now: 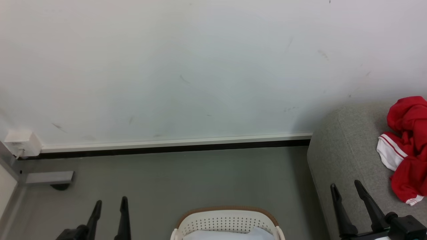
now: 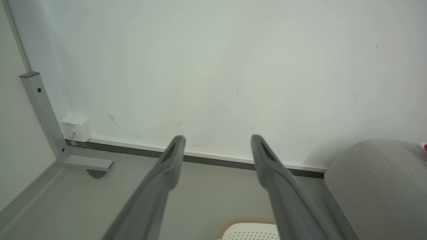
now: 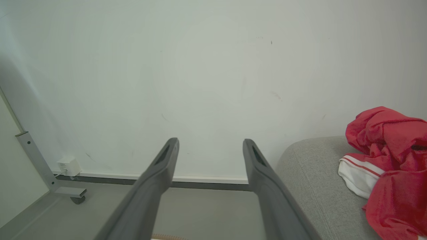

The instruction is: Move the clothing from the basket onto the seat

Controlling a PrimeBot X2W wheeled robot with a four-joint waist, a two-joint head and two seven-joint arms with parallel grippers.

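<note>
On seat (image 1: 347,156): one clothing heap (image 1: 411,150); one basket (image 1: 227,221) nearby; both jaws released, empty.

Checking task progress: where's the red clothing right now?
In the head view the red clothing lies crumpled on the grey seat at the right edge, just beyond the right pincer; the basket sits apart at bottom centre.

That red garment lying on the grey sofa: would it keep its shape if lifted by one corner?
Probably not. The clothing lies crumpled in soft folds on the seat, so it would likely droop and hang. It looks thin, so probably light for its size. Its white cuff sticks out loose and might trail.
</note>
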